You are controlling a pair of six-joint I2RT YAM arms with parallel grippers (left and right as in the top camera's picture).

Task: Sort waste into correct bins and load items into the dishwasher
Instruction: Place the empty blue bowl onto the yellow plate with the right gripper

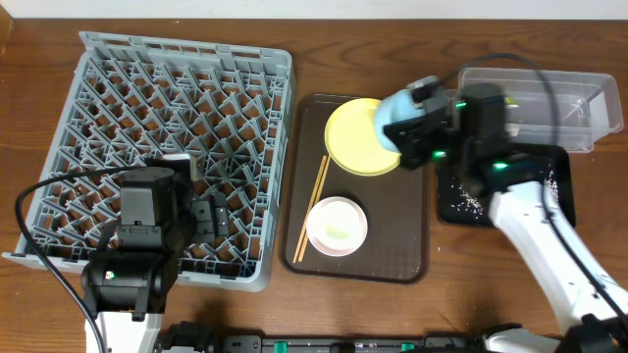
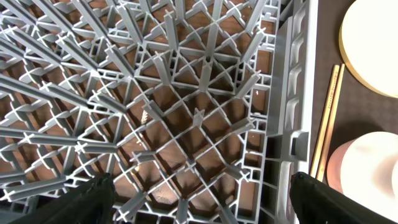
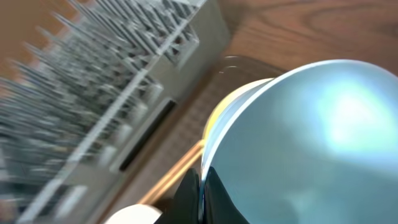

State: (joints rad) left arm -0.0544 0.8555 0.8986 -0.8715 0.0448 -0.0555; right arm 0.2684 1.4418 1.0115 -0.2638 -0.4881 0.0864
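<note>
My right gripper (image 1: pixel 412 126) is shut on the rim of the light blue bowl (image 1: pixel 394 118), held tilted above the yellow-green plate (image 1: pixel 358 137) on the brown serving tray (image 1: pixel 412 250). In the right wrist view the bowl (image 3: pixel 311 143) fills much of the right half of the frame with its rim pinched between my fingers (image 3: pixel 201 193). The chopsticks (image 1: pixel 312 208) and the pinkish-white bowl (image 1: pixel 337 225) lie on the tray. My left gripper (image 2: pixel 199 199) is open over the grey dish rack (image 1: pixel 167 137). The clear tub (image 1: pixel 579 123) and black tray (image 1: pixel 554 186) sit at the right. Tissue and cup are out of view.
White crumbs (image 1: pixel 461 203) lie in the black tray. The left wrist view shows the rack's edge (image 2: pixel 289 124), the chopsticks (image 2: pixel 328 118), the plate (image 2: pixel 373 43) and the pinkish-white bowl (image 2: pixel 367 168). Cables run from both arms across the wooden table.
</note>
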